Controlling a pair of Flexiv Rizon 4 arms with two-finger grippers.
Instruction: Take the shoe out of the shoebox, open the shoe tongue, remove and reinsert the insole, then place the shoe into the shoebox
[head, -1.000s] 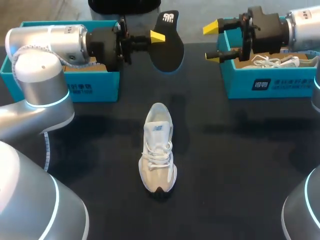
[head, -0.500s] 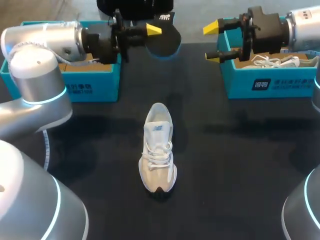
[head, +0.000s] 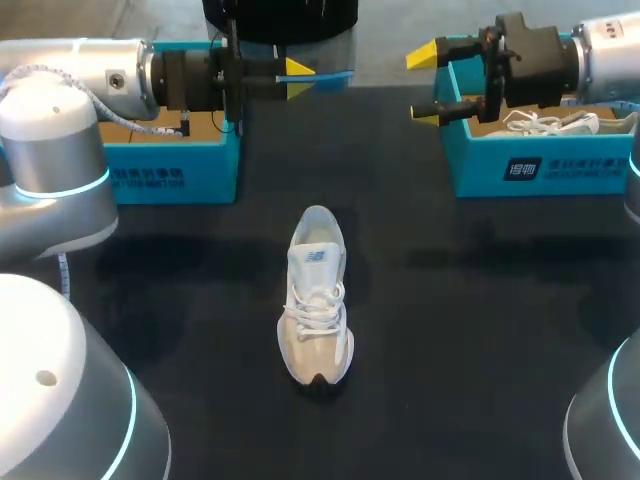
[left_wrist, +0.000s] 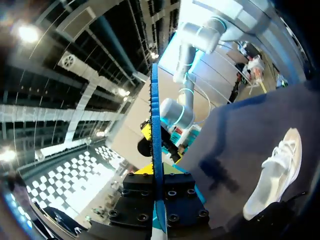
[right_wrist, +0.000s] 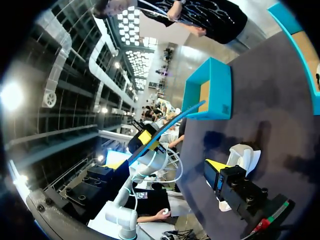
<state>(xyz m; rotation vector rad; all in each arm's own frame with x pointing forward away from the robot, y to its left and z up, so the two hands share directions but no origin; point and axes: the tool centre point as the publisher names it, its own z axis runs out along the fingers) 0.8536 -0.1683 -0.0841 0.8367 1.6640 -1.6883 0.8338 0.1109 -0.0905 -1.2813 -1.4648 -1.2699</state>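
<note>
At desk (head: 480, 300) centre, the white shoe (head: 318, 295) lies alone, out of both teal shoeboxes. Left gripper (head: 300, 72) is above the far edge beside the left shoebox (head: 170, 160), fingers clamped on the insole (left_wrist: 155, 150), which shows edge-on as a thin blue strip. Right gripper (head: 428, 83) hangs at the right shoebox (head: 540, 165), fingers apart, holding nothing. A second white shoe (head: 550, 123) sits inside that box.

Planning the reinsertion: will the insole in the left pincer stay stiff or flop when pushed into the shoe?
Likely bendy: edge-on, the insole is a very thin sheet. Probably light, since the left pincer holds it out by one side with no clear sag. Pushed against the shoe, it may buckle.
</note>
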